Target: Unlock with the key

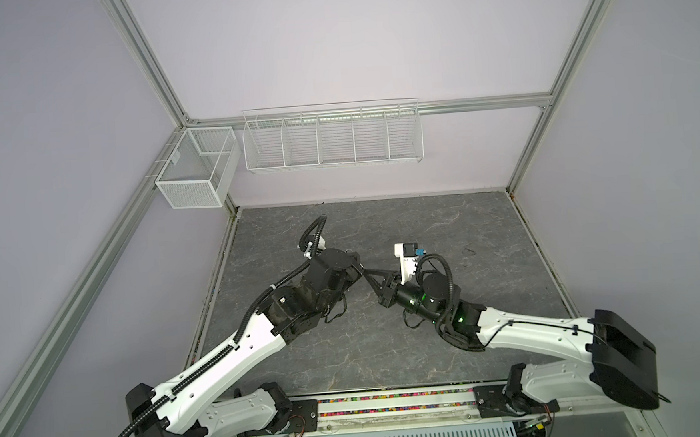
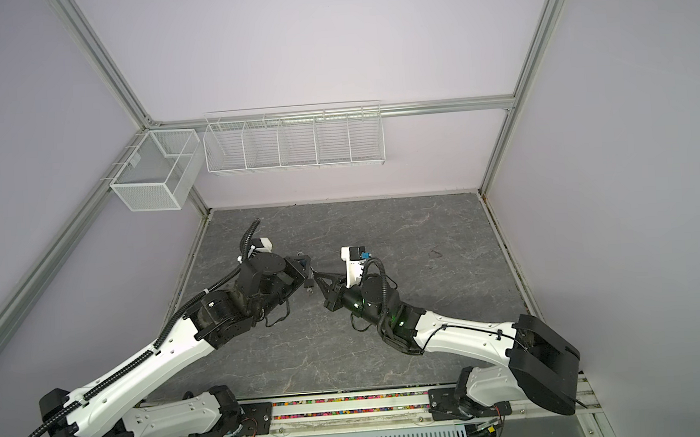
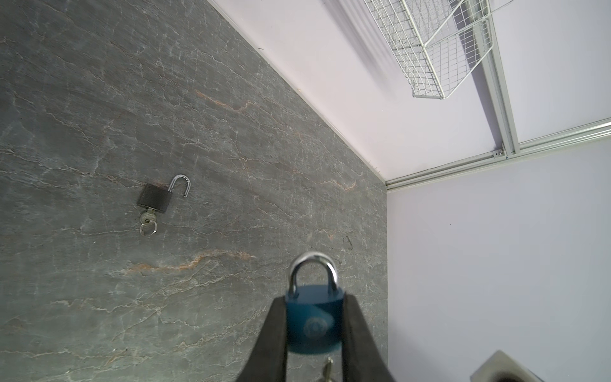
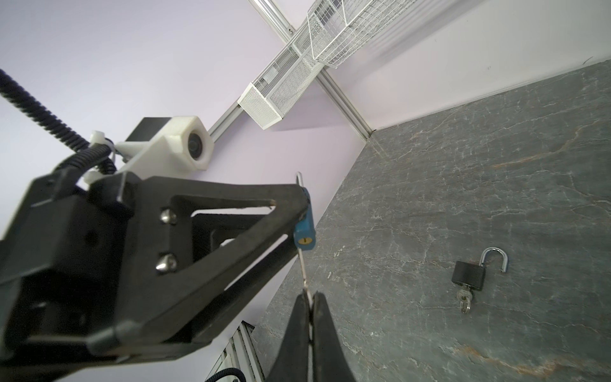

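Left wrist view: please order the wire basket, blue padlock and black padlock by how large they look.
1. Wire basket, though cut off by the frame.
2. Blue padlock, close to the camera.
3. Black padlock, lying farther away.
The padlocks' true sizes cannot be compared here.

The scene is lit evenly and softly, apparently from above, and the veining of the tabletop [image 1: 389,350] is rendered clearly. Pale grey shadows are cast on the wall beside the wire basket [image 3: 429,49]. In the left wrist view the blue padlock [image 3: 314,317] is blurred by closeness. Strong wide-angle perspective is shown in both top views.
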